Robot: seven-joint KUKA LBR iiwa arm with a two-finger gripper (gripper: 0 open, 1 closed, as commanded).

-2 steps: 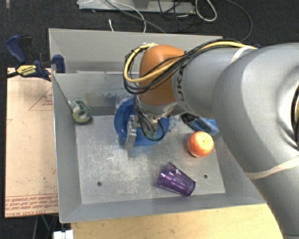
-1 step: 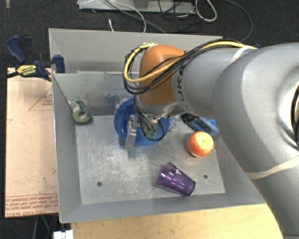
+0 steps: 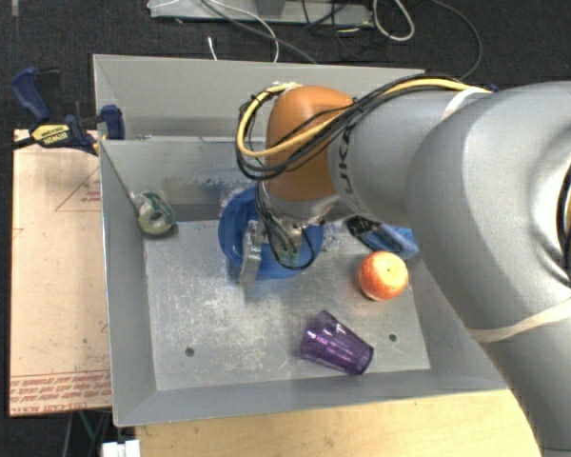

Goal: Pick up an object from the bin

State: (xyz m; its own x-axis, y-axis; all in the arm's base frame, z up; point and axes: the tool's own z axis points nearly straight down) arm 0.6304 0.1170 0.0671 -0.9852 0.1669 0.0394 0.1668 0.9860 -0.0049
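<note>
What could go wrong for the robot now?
1. The gripper sits low over the blue dish-like thing in the middle of the bin; its curved rim might slip away.
2. The arm covers part of that spot, so a miss may be hard to see.
3. The orange-red apple lies close by on the view's right and could roll if nudged.

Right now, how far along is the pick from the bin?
Done: nothing is out yet; the tape roll, the orange fruit and the purple cup all lie on the bin floor. In hand: the jaws are down at the blue dish in the bin's middle; a grip on it cannot be seen. Left: a sure hold and the lift out.
</note>
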